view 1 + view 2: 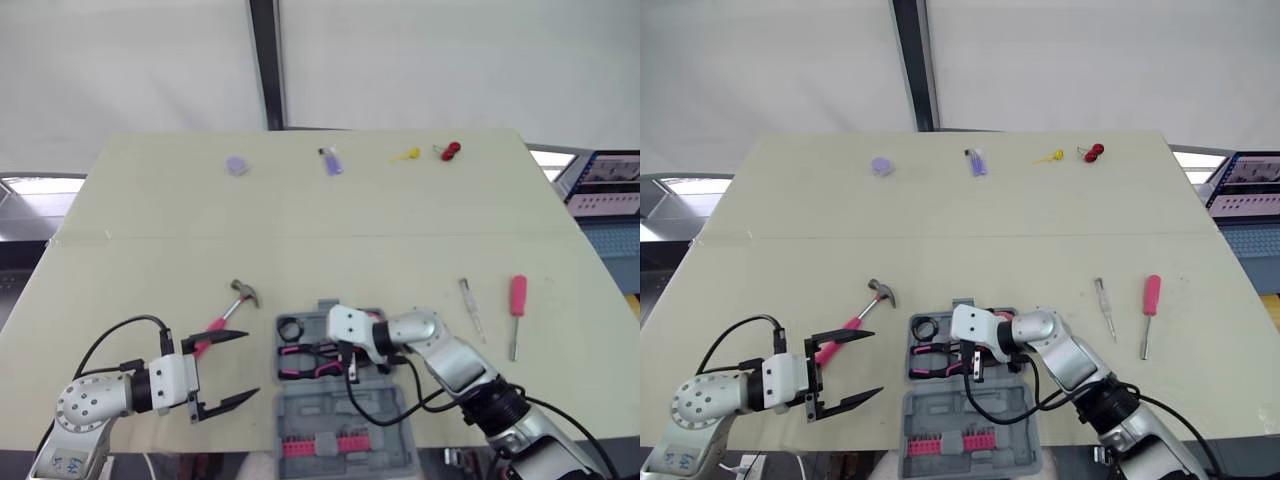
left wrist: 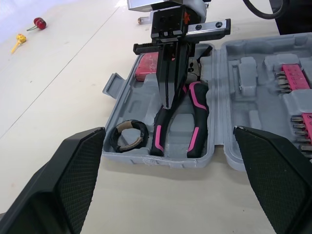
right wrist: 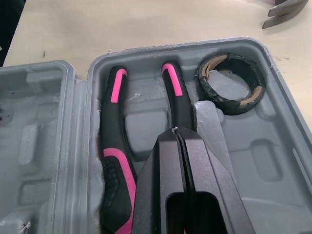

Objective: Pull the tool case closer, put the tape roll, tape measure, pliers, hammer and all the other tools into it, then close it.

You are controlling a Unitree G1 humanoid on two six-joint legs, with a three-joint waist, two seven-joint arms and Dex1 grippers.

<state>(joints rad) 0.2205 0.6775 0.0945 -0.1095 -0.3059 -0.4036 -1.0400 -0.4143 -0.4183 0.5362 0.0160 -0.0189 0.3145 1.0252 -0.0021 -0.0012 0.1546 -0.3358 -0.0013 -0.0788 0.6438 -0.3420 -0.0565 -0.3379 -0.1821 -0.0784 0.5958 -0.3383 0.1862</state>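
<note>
The right gripper's point(image 2: 166, 102) jaws are pressed together on nothing, tips down at the pink-and-black pliers' handle nearer the tape roll; the left gripper's point(image 1: 250, 364) jaws gape wide and empty just beside the case. The grey moulded-plastic tool case point(image 1: 310, 410) lies open at the near edge of the cream table point(image 1: 150, 220), between the two arms, so pulling it closer looks done. Inside it are the one pair of pliers and, just beside them, the one black tape roll point(image 1: 290, 328). A reddish block point(image 2: 147, 72) behind the right gripper may be the tape measure, though I cannot tell. By my reading the packing is about half done. Left outside are one pink-handled hammer point(image 1: 238, 297) near the left gripper, two screwdrivers to the right, one clear-handled point(image 1: 472, 308) and one pink-handled point(image 1: 516, 310), and four small items well apart at the far edge: two purple point(image 1: 236, 165) point(image 1: 332, 160), one yellow point(image 1: 405, 154), one red point(image 1: 450, 151). The lid is not yet closed.
</note>
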